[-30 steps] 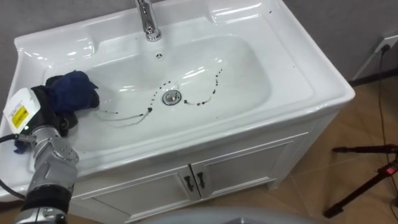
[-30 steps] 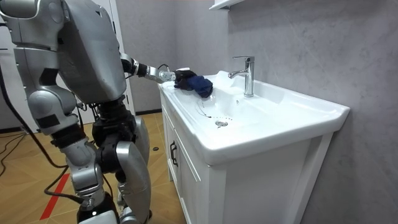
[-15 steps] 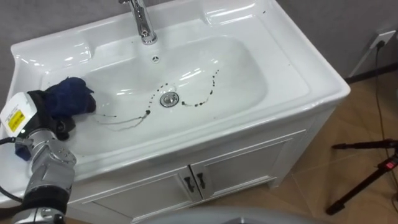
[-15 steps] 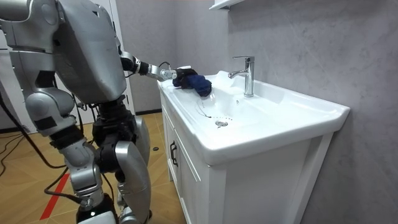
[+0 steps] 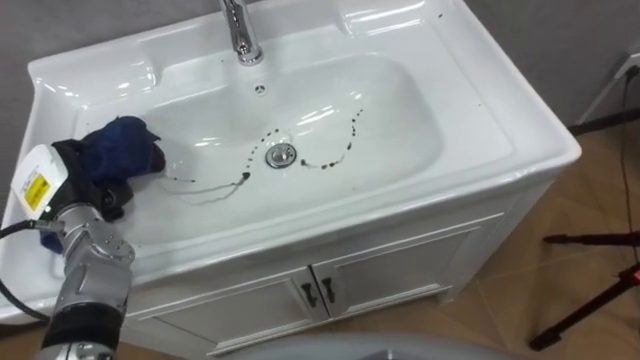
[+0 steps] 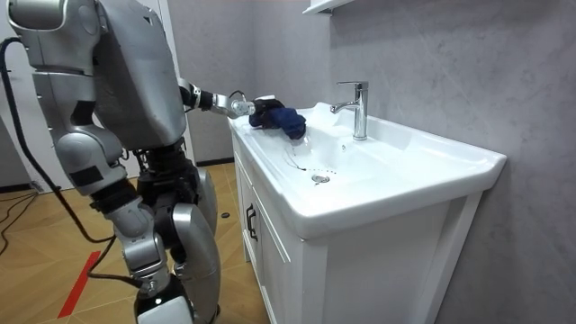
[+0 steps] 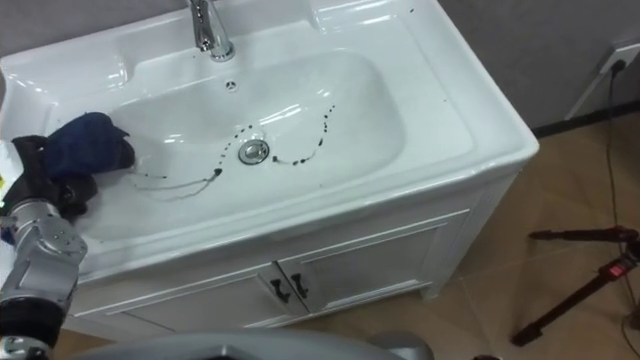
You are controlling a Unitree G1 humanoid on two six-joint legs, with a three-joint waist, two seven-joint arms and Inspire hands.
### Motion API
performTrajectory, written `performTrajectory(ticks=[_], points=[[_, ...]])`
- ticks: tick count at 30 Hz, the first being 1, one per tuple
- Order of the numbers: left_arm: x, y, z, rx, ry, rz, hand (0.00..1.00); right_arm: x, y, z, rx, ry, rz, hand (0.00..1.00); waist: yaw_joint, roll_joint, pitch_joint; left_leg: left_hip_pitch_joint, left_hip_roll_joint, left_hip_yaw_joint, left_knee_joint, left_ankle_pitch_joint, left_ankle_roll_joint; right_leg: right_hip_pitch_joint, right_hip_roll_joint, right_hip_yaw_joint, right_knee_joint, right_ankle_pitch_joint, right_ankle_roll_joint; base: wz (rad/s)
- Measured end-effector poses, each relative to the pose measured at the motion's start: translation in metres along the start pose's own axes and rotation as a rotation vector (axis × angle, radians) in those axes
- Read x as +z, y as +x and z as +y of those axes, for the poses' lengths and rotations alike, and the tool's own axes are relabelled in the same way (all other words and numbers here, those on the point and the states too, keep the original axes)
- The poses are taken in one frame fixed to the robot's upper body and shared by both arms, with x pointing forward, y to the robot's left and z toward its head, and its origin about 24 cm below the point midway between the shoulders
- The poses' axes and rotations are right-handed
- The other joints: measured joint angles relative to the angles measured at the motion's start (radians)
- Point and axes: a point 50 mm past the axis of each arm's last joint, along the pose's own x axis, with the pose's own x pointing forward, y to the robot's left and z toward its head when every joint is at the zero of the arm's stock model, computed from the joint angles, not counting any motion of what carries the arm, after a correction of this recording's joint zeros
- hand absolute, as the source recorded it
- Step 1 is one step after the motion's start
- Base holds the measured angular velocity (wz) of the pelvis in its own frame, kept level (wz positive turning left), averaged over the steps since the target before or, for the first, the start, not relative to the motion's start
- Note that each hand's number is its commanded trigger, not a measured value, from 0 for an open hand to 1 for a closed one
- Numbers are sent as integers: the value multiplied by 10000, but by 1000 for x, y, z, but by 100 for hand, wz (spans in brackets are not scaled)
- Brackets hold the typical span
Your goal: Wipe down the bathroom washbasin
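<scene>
The white basin (image 5: 410, 120) has dark smears (image 5: 338, 150) curving round both sides of its drain (image 5: 281, 154), and another streak (image 5: 205, 186) running toward the left wall. A crumpled dark blue cloth (image 5: 125, 148) lies on the basin's left slope, just inside the rim. My left hand (image 5: 90, 180) is shut on the cloth from the left, with dark fingers curled into it. The same hand (image 6: 241, 105) and cloth (image 6: 281, 119) show in the room view at the sink's far end. My right hand (image 6: 155, 301) hangs low beside my body.
A chrome tap (image 5: 240, 30) stands at the back of the basin. The cabinet below has double doors (image 5: 318, 292). I stand at the basin's front. A black stand's legs (image 5: 590, 280) lie on the wooden floor to the right, below a wall socket (image 5: 630, 70).
The cloth and my left hand stay at the basin's left slope. My body has shifted a little in the room view, and the eye views have shifted with it.
</scene>
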Motion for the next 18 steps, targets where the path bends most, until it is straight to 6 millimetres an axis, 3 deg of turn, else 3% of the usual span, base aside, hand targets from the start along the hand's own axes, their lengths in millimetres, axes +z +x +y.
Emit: performTrajectory(ticks=[8,13,18], points=[[22,-14,-6,-693,-563,-738,100,14,-2,-2,-270,-42,-634,0,-40,-182,132,-173,2,-106,20,1,2,-24,-5,-84,-172,2,9,4],[47,-20,-1,-617,-1242,-1602,100,13,-2,0,-366,-29,-676,0,-40,-312,234,-503,-3,-234,188,1,-1,-214,-60,-246,-169,3,-4,7],[68,-22,15,-21,-1825,-2456,100,10,-2,2,-388,-29,-784,0,32,-290,202,-443,-15,-154,193,3,-2,-155,-70,-205,-300,7,4,-3]])
